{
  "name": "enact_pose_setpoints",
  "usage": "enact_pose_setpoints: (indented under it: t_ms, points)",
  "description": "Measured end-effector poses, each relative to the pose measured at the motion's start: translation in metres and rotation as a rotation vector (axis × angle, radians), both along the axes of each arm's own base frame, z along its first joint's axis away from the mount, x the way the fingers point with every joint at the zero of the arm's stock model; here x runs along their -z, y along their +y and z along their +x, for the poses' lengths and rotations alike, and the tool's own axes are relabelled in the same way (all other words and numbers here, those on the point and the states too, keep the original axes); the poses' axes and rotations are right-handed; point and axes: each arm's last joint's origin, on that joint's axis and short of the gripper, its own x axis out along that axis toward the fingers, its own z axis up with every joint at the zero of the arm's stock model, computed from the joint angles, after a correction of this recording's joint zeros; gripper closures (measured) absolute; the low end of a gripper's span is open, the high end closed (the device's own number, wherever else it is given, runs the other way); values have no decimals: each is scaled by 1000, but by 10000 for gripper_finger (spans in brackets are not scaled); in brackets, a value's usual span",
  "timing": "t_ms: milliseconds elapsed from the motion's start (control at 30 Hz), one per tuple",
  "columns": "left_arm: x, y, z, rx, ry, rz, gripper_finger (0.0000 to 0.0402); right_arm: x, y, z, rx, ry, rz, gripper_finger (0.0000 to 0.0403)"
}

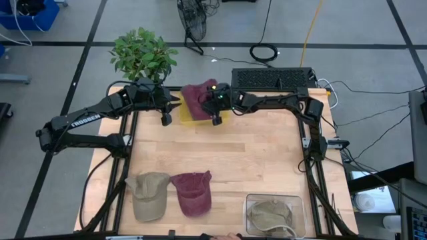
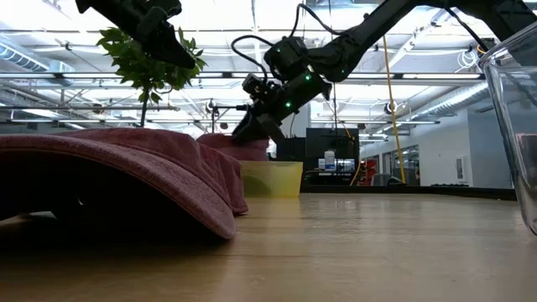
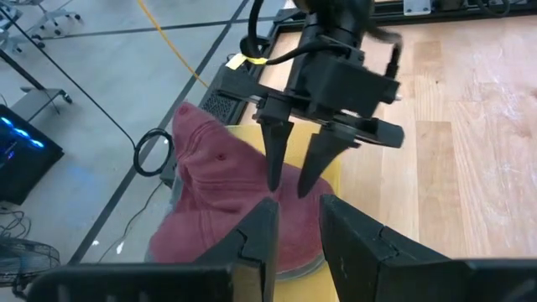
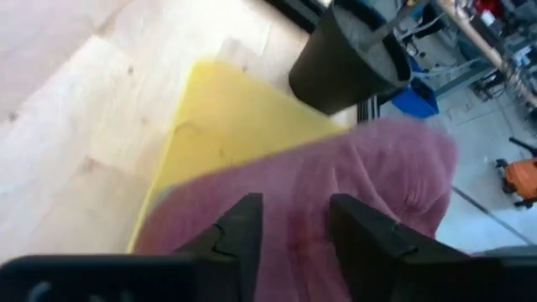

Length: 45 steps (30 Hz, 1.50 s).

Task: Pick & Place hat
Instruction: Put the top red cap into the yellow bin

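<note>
A maroon hat (image 1: 195,97) lies draped over the top of a yellow bin (image 1: 189,119) at the table's far edge; it also shows in the left wrist view (image 3: 210,189) and the right wrist view (image 4: 369,176). My right gripper (image 1: 215,119) stands over the hat's right part, slanting down, its fingers apart (image 3: 292,172). My left gripper (image 1: 165,113) hangs slightly open just left of the bin with nothing between its fingers (image 3: 298,239). My right gripper has its two fingertips (image 3: 274,180) down at the hat's crown, over the yellow bin, coming from the table's right and slanting down. I cannot tell whether they touch the cloth. The hat rests on the bin.
A tan cap (image 1: 148,195) and a second maroon cap (image 1: 193,193) lie at the near edge, beside a clear bin (image 1: 297,200) holding another tan cap. A potted plant (image 1: 142,55) stands behind the left arm. Bare wood lies in the middle.
</note>
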Motion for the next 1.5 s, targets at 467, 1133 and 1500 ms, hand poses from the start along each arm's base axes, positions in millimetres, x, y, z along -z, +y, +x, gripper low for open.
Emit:
enact_pose_setpoints:
  t_ms: [467, 1133, 1500]
  points:
    - [2, 1, 2, -1, 8, -7, 309, -22, 15, 7, 255, -110, -77, 200]
    - [74, 61, 65, -175, 188, 43, 309, -10, -25, -17, 579, -222, 155, 312]
    - [102, 100, 68, -298, 173, 9, 309, 29, -28, -42, 596, -286, 245, 349]
